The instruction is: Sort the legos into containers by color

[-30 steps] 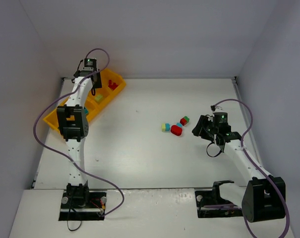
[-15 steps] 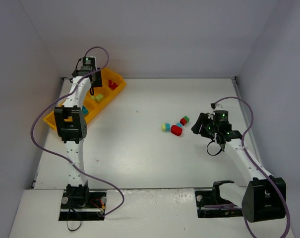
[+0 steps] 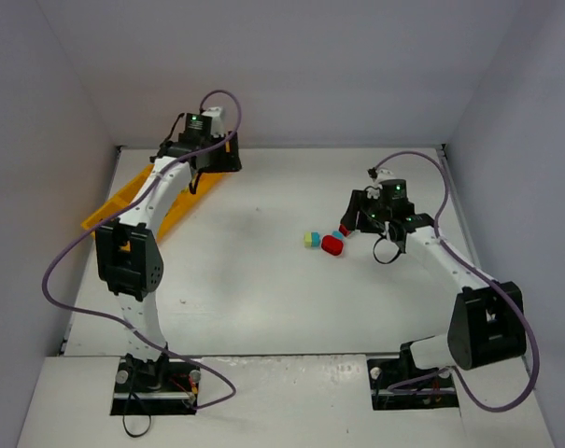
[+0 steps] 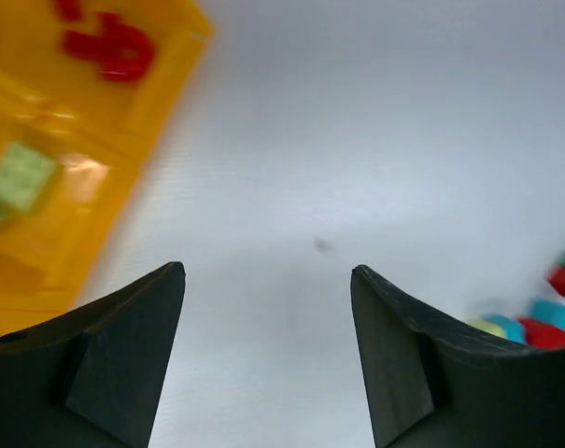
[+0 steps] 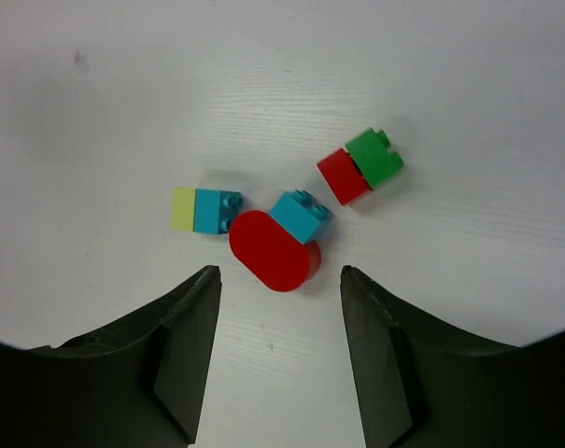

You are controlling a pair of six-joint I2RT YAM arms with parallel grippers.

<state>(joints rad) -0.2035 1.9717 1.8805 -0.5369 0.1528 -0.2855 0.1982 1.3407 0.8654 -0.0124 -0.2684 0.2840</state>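
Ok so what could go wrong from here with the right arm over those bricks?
Two risks. The red half-round touches the teal brick, so the open right pincer closing on one may drag both. The red-and-green pair and the yellow-and-teal pair look joined; sorted whole, each would mix colours.

The orange-yellow tray [image 3: 107, 213] lies slantwise at the desk's [image 3: 254, 289] ten o'clock corner, half hidden under the left arm. The left gripper [image 3: 224, 159] hangs over its far end. Just off the desk's middle, toward three o'clock, lie the legos [image 3: 327, 241]: a yellow-green and teal brick [image 3: 311, 240] and a red half-round [image 3: 331, 245] close beside it. The right gripper [image 3: 354, 220] hovers at their two o'clock, partly covering a red brick [image 3: 344, 230].
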